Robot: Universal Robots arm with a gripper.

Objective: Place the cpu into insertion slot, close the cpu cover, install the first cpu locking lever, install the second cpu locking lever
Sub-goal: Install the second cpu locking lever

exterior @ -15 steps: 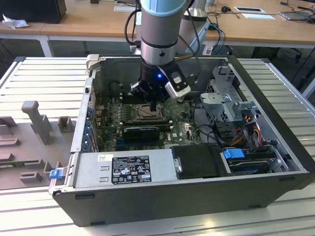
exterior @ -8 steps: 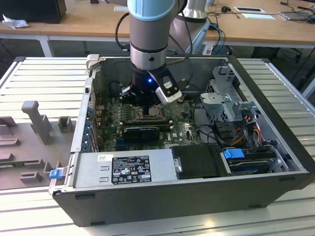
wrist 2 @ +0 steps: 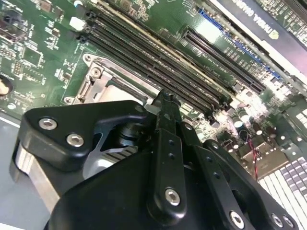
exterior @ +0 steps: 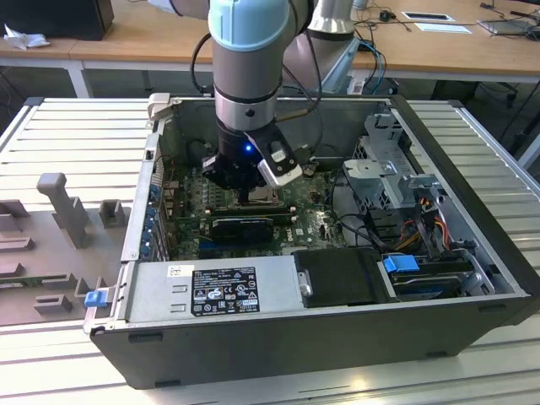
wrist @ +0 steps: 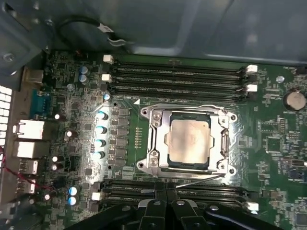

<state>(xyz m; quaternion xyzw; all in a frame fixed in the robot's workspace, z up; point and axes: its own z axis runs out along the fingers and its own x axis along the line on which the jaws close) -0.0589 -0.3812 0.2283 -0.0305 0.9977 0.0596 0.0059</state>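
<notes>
The cpu (wrist: 189,141) lies flat in the insertion slot (wrist: 152,160) on the green motherboard, its silver-grey top showing through the window of the cpu cover (wrist: 156,125), which lies down over it. One thin wire lever (wrist: 192,107) runs along the socket's side by one bank of memory slots. Another lever (wrist: 201,178) lies slanted along the opposite side, its end close to my fingertips. My gripper (wrist: 165,188) is shut, fingers pressed together, at that edge of the socket. In the exterior view the gripper (exterior: 251,196) hangs low inside the open computer case, over the slot (exterior: 263,199).
Long black memory slots (wrist: 180,76) flank the socket on two sides. A black graphics card (exterior: 240,226) and the grey power supply box (exterior: 211,291) lie nearer the case's front wall. Drive cages and cables (exterior: 405,202) fill the exterior view's right. Case walls (exterior: 139,211) surround the work.
</notes>
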